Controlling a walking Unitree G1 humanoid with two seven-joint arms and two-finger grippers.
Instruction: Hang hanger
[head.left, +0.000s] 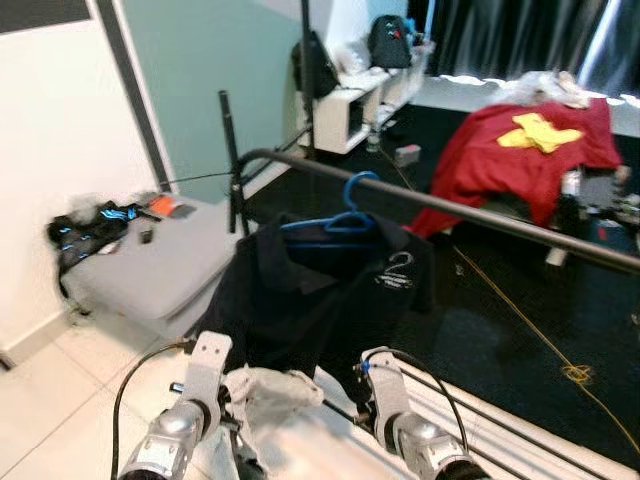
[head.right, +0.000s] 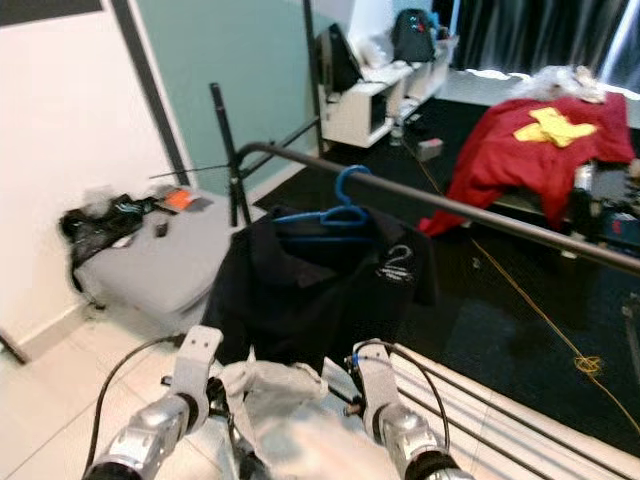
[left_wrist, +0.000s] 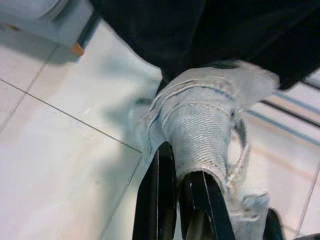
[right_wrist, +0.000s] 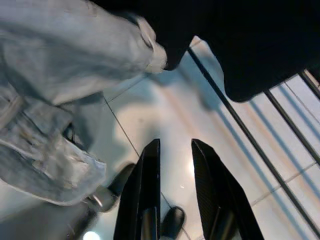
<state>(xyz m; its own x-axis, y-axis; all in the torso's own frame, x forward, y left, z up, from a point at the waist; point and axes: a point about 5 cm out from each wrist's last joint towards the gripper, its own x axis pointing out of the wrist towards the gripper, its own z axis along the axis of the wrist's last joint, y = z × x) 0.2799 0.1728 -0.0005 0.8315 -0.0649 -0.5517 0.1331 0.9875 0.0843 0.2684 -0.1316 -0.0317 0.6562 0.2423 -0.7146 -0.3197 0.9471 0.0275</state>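
Observation:
A blue hanger (head.left: 345, 215) hangs by its hook on a dark metal rail (head.left: 450, 205) and carries a black polo shirt (head.left: 320, 290). Below the shirt, both arms reach forward low in the eye views. A pale denim garment (head.left: 275, 395) is bunched between them. In the left wrist view my left gripper (left_wrist: 177, 162) is shut on a fold of that denim garment (left_wrist: 200, 125), just under the black shirt's hem. In the right wrist view my right gripper (right_wrist: 175, 145) is open, with only floor tile between its fingers. The denim (right_wrist: 60, 60) hangs beside it.
A grey cushioned seat (head.left: 150, 265) with a black bag (head.left: 85, 230) stands at the left by the wall. Thin rack bars (head.left: 520, 425) run along the floor at the right. A red cloth (head.left: 530, 150) covers furniture at the back right, and a yellow cord (head.left: 545, 345) crosses the dark carpet.

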